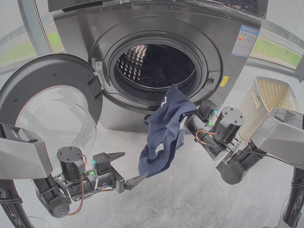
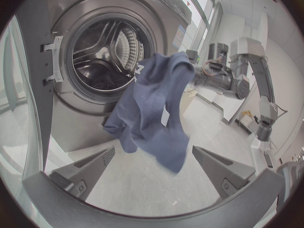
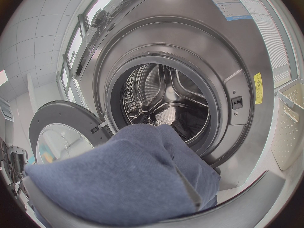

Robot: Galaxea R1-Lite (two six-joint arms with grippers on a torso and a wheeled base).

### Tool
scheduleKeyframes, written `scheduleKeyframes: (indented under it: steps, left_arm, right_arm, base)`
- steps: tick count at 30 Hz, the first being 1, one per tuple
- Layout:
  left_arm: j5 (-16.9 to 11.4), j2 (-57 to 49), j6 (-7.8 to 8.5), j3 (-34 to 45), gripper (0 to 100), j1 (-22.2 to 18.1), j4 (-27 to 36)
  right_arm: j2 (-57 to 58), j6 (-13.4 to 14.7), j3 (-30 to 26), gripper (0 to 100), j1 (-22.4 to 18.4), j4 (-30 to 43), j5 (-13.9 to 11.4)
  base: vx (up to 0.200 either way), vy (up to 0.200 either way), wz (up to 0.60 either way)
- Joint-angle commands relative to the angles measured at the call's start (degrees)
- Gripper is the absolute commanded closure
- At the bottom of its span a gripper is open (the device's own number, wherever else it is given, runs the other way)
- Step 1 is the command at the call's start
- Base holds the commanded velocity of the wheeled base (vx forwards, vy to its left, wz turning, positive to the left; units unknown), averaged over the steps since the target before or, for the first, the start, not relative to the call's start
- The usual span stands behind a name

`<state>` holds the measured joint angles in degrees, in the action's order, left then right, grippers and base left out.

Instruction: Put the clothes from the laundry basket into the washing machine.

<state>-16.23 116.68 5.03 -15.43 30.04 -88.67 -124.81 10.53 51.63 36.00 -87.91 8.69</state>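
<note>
My right hand [image 1: 184,117] grips a navy garment [image 1: 164,129], which hangs just before the open mouth of the washing machine [image 1: 148,22]. My left hand [image 1: 135,164] sits low beneath the cloth, spread wide, holding nothing. Laundry basket [image 1: 269,95] stands right of the machine.

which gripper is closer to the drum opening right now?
Right. The right gripper, shut on the navy garment, sits just below the drum opening; the left gripper is open, lower and farther back, near the open door.
</note>
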Motion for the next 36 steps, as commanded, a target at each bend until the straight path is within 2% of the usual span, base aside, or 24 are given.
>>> scheduleKeyframes:
  steps: [1, 5, 12, 16, 18, 24, 30, 36]
  left_arm:
    - [-1.4, 0.7, 1.56, 3.0, 0, 0.1, 0.0]
    - [-1.9, 1.1, 1.73, 3.7, 0, 0.4, 0.0]
    - [-1.4, 1.0, 0.85, -3.3, 0, 0.8, -0.1]
    - [-1.3, 1.8, -1.52, -8.4, 0, 2.5, 0.0]
    - [-1.1, 3.8, -1.96, -11.4, 0, 4.0, -0.1]
    - [-0.8, 10.2, -1.96, -20.3, 0, 4.6, -0.1]
    - [-0.8, 14.9, -2.13, -25.9, 0, 4.6, -0.1]
    - [0.4, 18.8, -2.13, -32.4, 0, 4.2, 0.0]
  right_arm:
    - [-0.3, 0.0, 0.6, 100, -0.4, 0.1, 0.0]
    - [-0.3, 0.0, 1.1, 100, -0.4, 0.1, 0.0]
    - [-0.5, -0.2, 0.6, 100, 1.1, 0.0, 0.0]
    - [-0.7, -0.4, 0.7, 100, 1.4, 0.3, 0.0]
    - [-1.1, -0.4, 0.7, 100, 1.5, 0.2, 0.0]
    - [-1.2, -0.4, 0.8, 100, 2.1, 0.2, 0.0]
    - [-1.2, -0.4, 0.8, 100, 2.3, 0.2, 0.0]
    - [-1.0, -0.4, 0.0, 100, 3.3, 0.0, 0.0]
  base:
    - [0.0, 0.0, 0.0]
    - [0.0, 0.0, 0.0]
    - [0.0, 0.0, 0.0]
    - [0.0, 0.0, 0.0]
    - [0.0, 0.0, 0.0]
    - [0.0, 0.0, 0.0]
    - [0.0, 0.0, 0.0]
    - [0.0, 0.0, 0.0]
